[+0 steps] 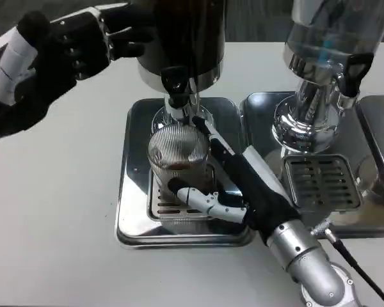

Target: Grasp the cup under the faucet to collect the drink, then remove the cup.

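A clear ribbed cup (177,160) stands upright on the drip grate under the black faucet (175,87) of the dark drink dispenser (182,38). A little brown drink lies in its bottom. My right hand (233,185) wraps the cup from the right, thumb across its front and fingers along its far side. Raised at the upper left, my left hand (64,54) has its fingers reaching toward the dispenser's side near the faucet; whether they touch it I cannot tell.
The cup's steel drip tray (131,192) sits mid-table. A second dispenser with a clear tank (326,51) stands on its own tray (371,217) at the right. Open white tabletop lies to the left and front.
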